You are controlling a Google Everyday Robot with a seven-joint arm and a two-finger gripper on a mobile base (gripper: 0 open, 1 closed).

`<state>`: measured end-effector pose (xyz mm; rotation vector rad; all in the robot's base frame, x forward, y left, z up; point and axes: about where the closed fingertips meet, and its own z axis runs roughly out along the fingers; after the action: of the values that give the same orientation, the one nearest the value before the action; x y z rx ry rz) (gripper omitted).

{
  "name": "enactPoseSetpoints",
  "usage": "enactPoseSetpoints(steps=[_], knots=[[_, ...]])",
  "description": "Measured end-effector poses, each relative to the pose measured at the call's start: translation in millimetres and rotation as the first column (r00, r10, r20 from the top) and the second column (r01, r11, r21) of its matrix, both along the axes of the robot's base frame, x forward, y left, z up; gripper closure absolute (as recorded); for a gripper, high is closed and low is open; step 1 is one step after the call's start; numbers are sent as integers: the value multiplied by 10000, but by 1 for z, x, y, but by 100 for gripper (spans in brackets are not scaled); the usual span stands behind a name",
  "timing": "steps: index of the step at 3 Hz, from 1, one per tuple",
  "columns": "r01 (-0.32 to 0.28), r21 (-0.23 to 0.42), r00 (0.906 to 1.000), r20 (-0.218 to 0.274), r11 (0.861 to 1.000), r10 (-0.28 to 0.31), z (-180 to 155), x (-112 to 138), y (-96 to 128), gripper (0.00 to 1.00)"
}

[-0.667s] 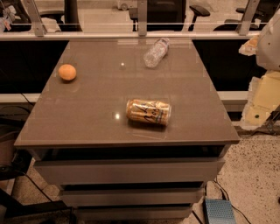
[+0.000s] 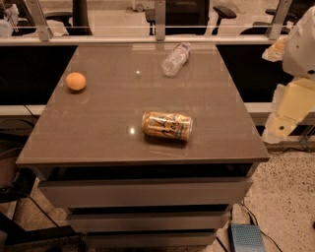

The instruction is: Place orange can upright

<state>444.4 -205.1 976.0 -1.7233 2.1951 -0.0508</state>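
I see the orange can (image 2: 167,126) lying on its side near the table's (image 2: 98,142) front edge. An orange fruit (image 2: 76,81) sits far left and a plastic bottle (image 2: 175,59) lies at the far side. The gripper (image 2: 289,109) hangs off the table to the right, and it is open and empty.

The scene is looking like an office or office-style test area. Swivel chairs (image 2: 224,11) are standing in the background behind a low glass partition (image 2: 98,27), which metal posts (image 2: 159,19) are holding up. A grey-topped drawer cabinet (image 2: 113,123) is filling the middle, its drawer fronts (image 2: 142,192) stacking below the top. Cables (image 2: 253,219) are trailing across a speckled hard floor (image 2: 290,197). The robot's gripper (image 2: 288,113) is hanging at the right edge of view, off the cabinet's right side.
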Motion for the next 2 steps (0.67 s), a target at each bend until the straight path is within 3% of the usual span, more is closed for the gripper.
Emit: enactPoseSetpoints(steps=[2], knots=[[-1096, 1010, 9940, 99, 9888, 1092, -20, 1, 95, 0]])
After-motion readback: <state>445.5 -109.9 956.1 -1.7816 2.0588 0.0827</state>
